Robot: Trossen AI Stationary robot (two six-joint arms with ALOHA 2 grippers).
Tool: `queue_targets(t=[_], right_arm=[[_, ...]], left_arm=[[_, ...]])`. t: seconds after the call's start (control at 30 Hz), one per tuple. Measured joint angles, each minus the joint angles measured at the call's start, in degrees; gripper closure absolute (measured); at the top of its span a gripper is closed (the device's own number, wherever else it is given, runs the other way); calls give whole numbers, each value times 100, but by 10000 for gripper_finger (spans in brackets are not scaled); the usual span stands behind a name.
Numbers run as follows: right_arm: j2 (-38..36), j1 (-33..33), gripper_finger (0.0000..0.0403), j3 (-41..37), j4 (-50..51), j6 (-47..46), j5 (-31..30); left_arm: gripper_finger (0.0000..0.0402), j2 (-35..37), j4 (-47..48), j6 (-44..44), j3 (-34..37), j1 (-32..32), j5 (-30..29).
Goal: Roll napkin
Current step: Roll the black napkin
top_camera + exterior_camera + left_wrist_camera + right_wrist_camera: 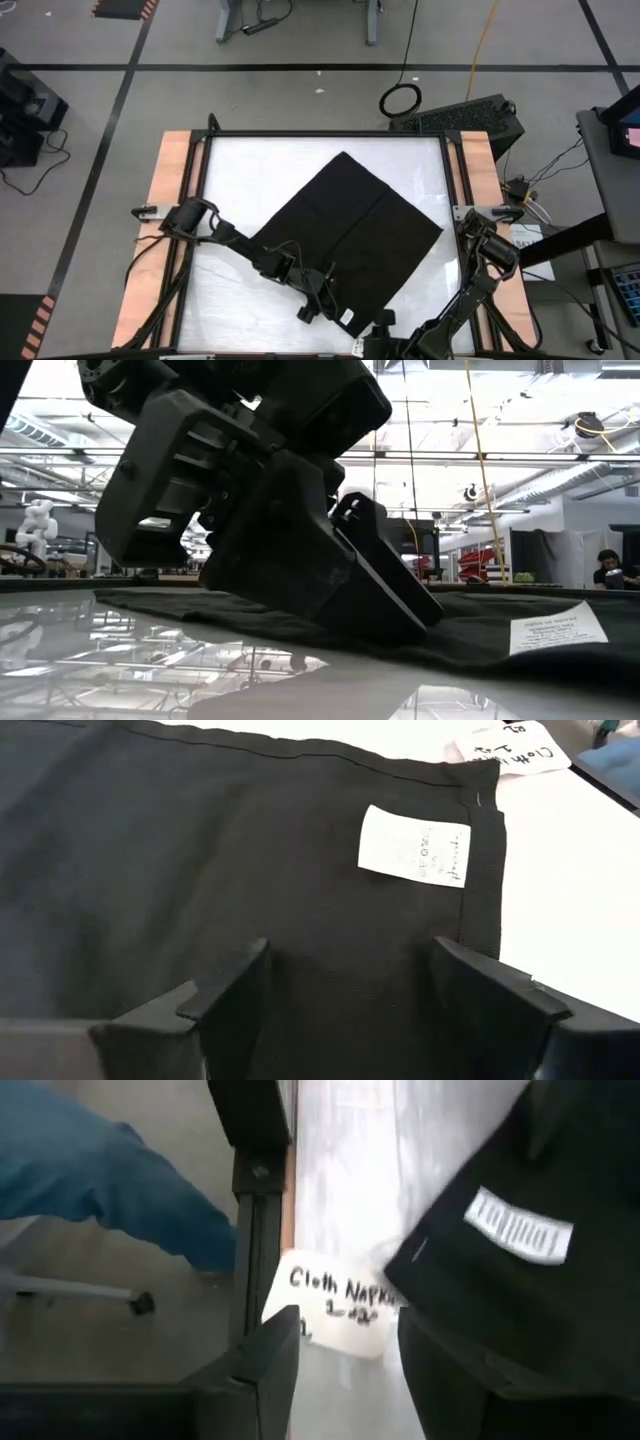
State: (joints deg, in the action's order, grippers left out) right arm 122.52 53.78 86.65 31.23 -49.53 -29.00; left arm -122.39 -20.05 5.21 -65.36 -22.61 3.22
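Observation:
The black napkin (345,235) lies flat as a diamond on the white table (240,180). Its white tag (413,847) sits by the near corner. My left gripper (350,995) is open and low over the cloth just inside that corner, one finger on either side of a bare stretch of fabric. In the low view it (420,615) slants down to the napkin (500,615), left of the tag (555,630). My right gripper (345,1370) is open at the table's near edge, beside the napkin's corner (560,1300), with nothing between its fingers. My left gripper slants down from the table's left, its open fingertips (235,985) right at the cloth's surface near the tagged corner. Whether they touch the napkin I cannot tell. The cloth lies flat and slack under them.
A white paper label reading "Cloth Napkin" (335,1305) lies on the table next to the near corner. The table's black frame rail (255,1200) runs close by, and a person in blue (110,1180) is beyond it. Wooden strips (170,200) flank the table.

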Motion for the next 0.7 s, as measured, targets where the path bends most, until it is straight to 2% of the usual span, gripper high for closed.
queue_targets(t=[0.3,0.7], right_arm=[[0,-7,253,135,-582,933,-111],[37,2,216,143,-838,1720,-77]], left_arm=[[124,-11,-24,-59,4,16,-4],[124,-13,-1,-212,11,20,-1]])
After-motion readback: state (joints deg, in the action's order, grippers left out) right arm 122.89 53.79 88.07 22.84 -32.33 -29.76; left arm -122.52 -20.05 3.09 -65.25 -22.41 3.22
